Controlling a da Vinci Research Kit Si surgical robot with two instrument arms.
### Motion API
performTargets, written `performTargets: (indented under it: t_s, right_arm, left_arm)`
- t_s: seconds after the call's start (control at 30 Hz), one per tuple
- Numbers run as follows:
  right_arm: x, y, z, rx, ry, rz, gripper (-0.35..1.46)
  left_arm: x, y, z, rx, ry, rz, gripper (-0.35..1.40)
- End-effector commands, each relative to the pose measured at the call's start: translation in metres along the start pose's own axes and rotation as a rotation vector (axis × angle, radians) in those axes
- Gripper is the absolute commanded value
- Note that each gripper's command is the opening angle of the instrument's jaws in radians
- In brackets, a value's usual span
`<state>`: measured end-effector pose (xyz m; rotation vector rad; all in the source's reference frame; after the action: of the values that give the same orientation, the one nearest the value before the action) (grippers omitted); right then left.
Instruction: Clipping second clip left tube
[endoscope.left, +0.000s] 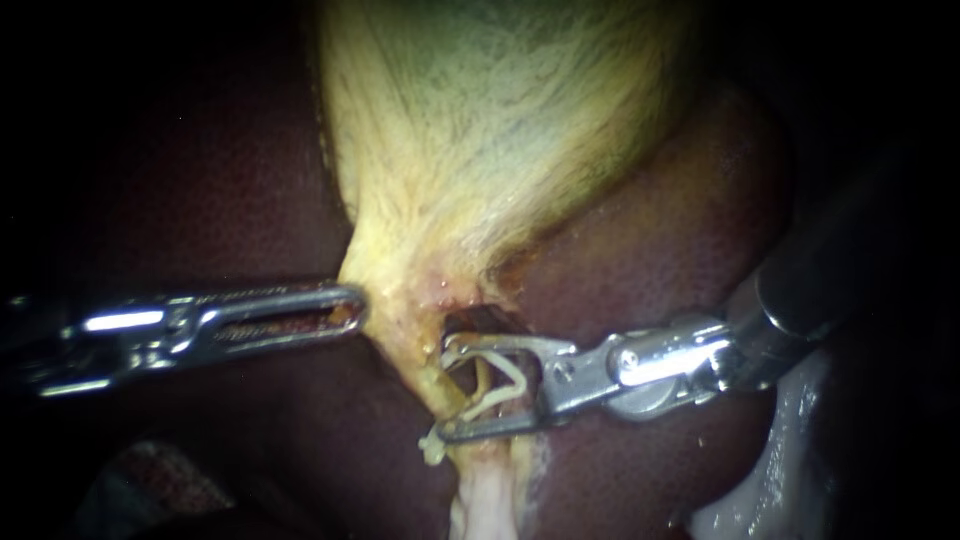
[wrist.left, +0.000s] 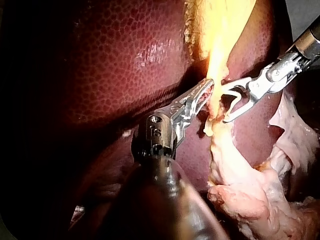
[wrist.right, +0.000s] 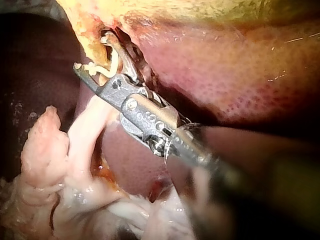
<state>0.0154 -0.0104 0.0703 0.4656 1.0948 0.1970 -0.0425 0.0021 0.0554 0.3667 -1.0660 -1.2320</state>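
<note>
Now the right instrument (endoscope.left: 440, 392) stands wide, carrying the clip (endoscope.left: 512, 378) astride the tube (endoscope.left: 425, 372) below the gallbladder (endoscope.left: 480, 150), whose neck the left instrument (endoscope.left: 350, 308) pinches. Soft, slippery, probably tearable: clip squarely, mid-tube.

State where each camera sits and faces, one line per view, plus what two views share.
Endoscope: close in, facing gallbladder and liver; left instrument and right instrument enter from opposite sides.
Left wrist: on the left arm, looking along its shaft at jaws shut on gallbladder.
Right wrist: on the right arm, looking along its shaft at jaws holding the clip.
Shared: both wrist views show the clip.
</note>
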Motion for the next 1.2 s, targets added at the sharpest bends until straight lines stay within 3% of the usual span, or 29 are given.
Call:
performTargets:
  t_s: [0.03,0.43,0.7,1.0,1.07,1.13,1.2]
  right_arm:
    - [0.0000,-0.0001,0.0002,-0.001,0.000,-0.001,0.58]
    - [-0.0011,-0.0017,0.0024,0.038,-0.025,-0.005,0.56]
    - [-0.0008,-0.0016,0.0030,0.095,-0.024,-0.012,0.46]
    - [-0.0011,-0.0013,0.0029,0.099,-0.057,-0.009,0.33]
    - [-0.0012,-0.0012,0.0028,0.100,-0.057,-0.009,0.24]
    - [-0.0013,-0.0012,0.0025,0.103,-0.056,-0.010,-0.12]
    - [-0.0014,-0.0012,0.0022,0.104,-0.060,0.014,-0.35]
  left_arm:
    - [0.0000,0.0001,0.0002,-0.001,0.001,0.000,-0.35]
    - [-0.0012,0.0001,0.0020,0.001,-0.010,0.008,-0.35]
    - [-0.0013,0.0000,0.0026,0.002,-0.010,0.013,-0.35]
    - [-0.0013,0.0000,0.0026,0.001,-0.010,0.013,-0.35]
    - [-0.0013,0.0000,0.0026,0.001,-0.010,0.013,-0.35]
    - [-0.0013,0.0000,0.0026,0.001,-0.010,0.014,-0.35]
    - [-0.0012,0.0000,0.0026,0.001,-0.010,0.014,-0.35]
